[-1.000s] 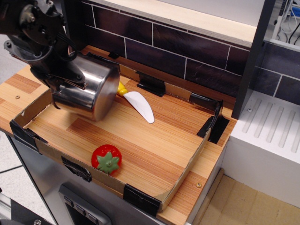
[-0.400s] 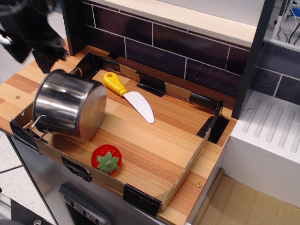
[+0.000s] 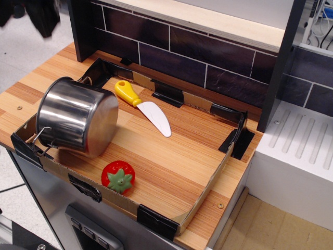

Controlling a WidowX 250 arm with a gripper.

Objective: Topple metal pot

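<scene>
The metal pot lies on its side at the left end of the cardboard-walled tray. Its flat bottom faces right toward the tray's middle, and its open mouth faces left. A thin wire loop handle shows at its lower left rim. My gripper is a dark blurred shape at the top left corner of the view, well above and clear of the pot. Its fingers are too blurred and cropped to tell open from shut.
A toy knife with a yellow handle and white blade lies right of the pot. A red toy strawberry sits near the tray's front wall. A dark tiled back wall and a white sink unit border the tray.
The pot was held tilted in my gripper, then dropped onto its side at the tray's left end. The gripper let go and rose up and left, nearly out of the frame.
</scene>
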